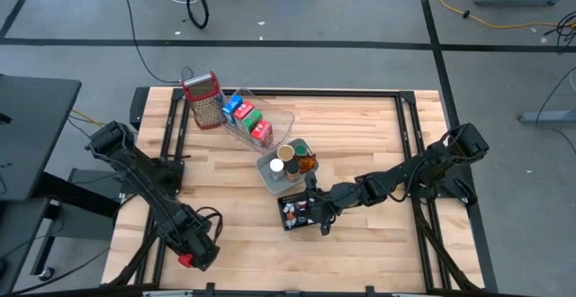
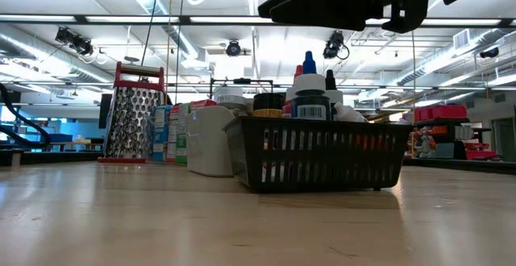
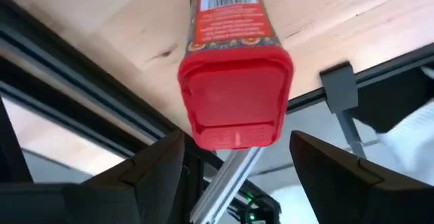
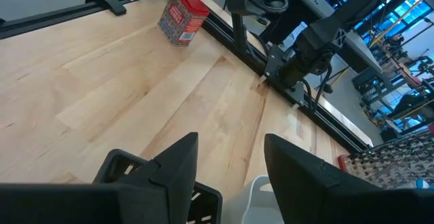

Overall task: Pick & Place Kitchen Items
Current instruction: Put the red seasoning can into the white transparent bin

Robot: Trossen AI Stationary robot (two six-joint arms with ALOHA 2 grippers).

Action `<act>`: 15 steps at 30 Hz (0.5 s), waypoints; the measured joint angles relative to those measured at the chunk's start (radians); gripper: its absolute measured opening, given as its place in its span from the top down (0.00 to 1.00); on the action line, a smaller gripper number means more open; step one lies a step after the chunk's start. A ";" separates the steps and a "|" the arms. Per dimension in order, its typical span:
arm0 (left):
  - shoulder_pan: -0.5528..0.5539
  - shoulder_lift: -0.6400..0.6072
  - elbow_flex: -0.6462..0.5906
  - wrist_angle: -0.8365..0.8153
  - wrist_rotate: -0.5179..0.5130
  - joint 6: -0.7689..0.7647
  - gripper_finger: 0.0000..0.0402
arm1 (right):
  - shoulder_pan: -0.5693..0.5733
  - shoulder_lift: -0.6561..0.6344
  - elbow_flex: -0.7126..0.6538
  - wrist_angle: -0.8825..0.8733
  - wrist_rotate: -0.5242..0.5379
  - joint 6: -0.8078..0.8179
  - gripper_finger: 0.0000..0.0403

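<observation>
A wooden tabletop [image 1: 360, 144] is seen from above with both dark arms reaching in from its sides. The right gripper [image 1: 317, 214] is poised over a black slotted basket [image 1: 300, 214] near the tabletop's middle, its fingers [image 4: 173, 164] parted with nothing between them; from the right wrist, the basket's rim [image 4: 115, 161], the edge of a pale container and bare wood are seen beneath them. The basket [image 2: 322, 157] is packed with small bottles and jars, among them a dark bottle with a blue cap [image 2: 310, 97], as shown from table height. Just behind the basket a grey tray [image 1: 273, 173] carries little round jars [image 1: 288, 157], and beyond it a clear tray [image 1: 270, 117] holds red, blue and green cartons [image 1: 247, 119] in a row. A metal grater with a red top [image 1: 204, 99] stands upright beside the clear tray, toward the far left corner. The left gripper [image 1: 193, 252] is held at the tabletop's near left edge, well apart from the trays. Its fingers [image 3: 159, 170] are spread wide on either side of a red-lidded spice tin [image 3: 234, 81], which lies on the wood just ahead of them at the tabletop's edge; whether the tin is touched cannot be told. The same tin [image 4: 182, 17] is seen from the right wrist, standing alone near the black frame rail at the tabletop's edge. In the low view, the grater [image 2: 133, 121] and the cartons [image 2: 169, 133] are lined up left of the basket.
</observation>
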State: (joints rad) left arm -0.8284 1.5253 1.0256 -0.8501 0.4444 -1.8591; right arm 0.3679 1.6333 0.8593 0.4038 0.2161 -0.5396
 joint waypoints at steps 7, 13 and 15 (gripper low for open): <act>-0.002 0.000 0.000 -0.013 -0.144 0.015 0.31 | 0.000 0.000 0.000 0.000 0.000 0.000 0.55; -0.009 0.030 0.000 -0.005 -0.111 0.051 0.31 | 0.000 0.000 0.000 -0.001 0.000 0.006 0.55; -0.013 0.054 0.000 0.001 -0.081 0.078 0.31 | 0.000 0.000 0.000 -0.002 0.000 0.007 0.55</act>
State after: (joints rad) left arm -0.8411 1.5790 1.0254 -0.8490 0.3631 -1.7809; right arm 0.3679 1.6329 0.8593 0.4017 0.2159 -0.5325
